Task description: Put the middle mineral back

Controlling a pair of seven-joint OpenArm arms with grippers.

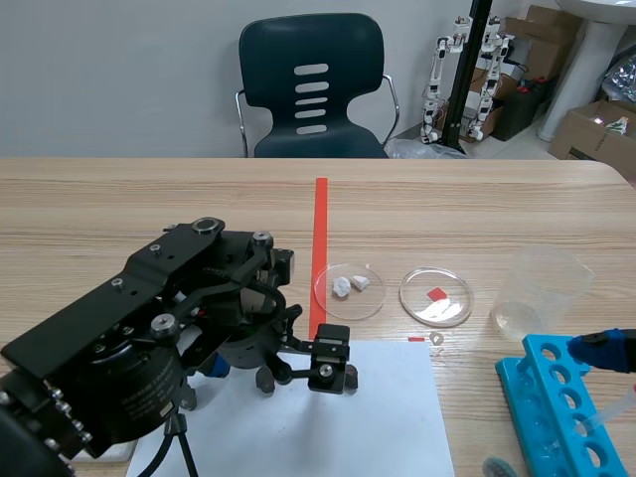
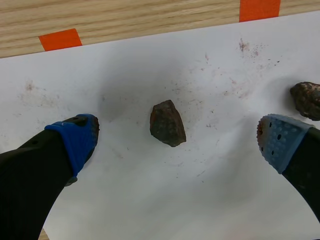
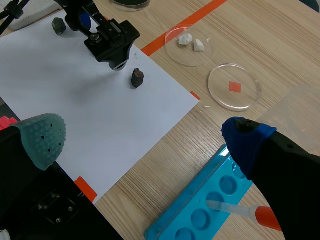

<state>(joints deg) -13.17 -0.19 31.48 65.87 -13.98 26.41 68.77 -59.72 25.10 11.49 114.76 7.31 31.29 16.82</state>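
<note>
A brown, rough mineral (image 2: 167, 123) lies on the white paper (image 2: 150, 200), right between the fingers of my left gripper (image 2: 179, 142), which is open and hangs just above the sheet without touching the stone. A second dark mineral (image 2: 306, 99) sits beyond the right finger (image 2: 280, 142). In the right wrist view this second mineral (image 3: 137, 78) lies near the paper's edge and a third mineral (image 3: 59, 25) lies at the far side; the left arm (image 3: 107, 37) hides the middle one. My right gripper (image 3: 145, 140) stands open over the blue rack, holding nothing.
Two petri dishes stand beyond the paper: one (image 1: 348, 290) with white pieces, one (image 1: 435, 296) with a red square. A clear beaker (image 1: 542, 293) and a blue tube rack (image 1: 566, 417) holding a pipette (image 3: 240, 210) are at the right. A chair (image 1: 313, 84) stands behind the table.
</note>
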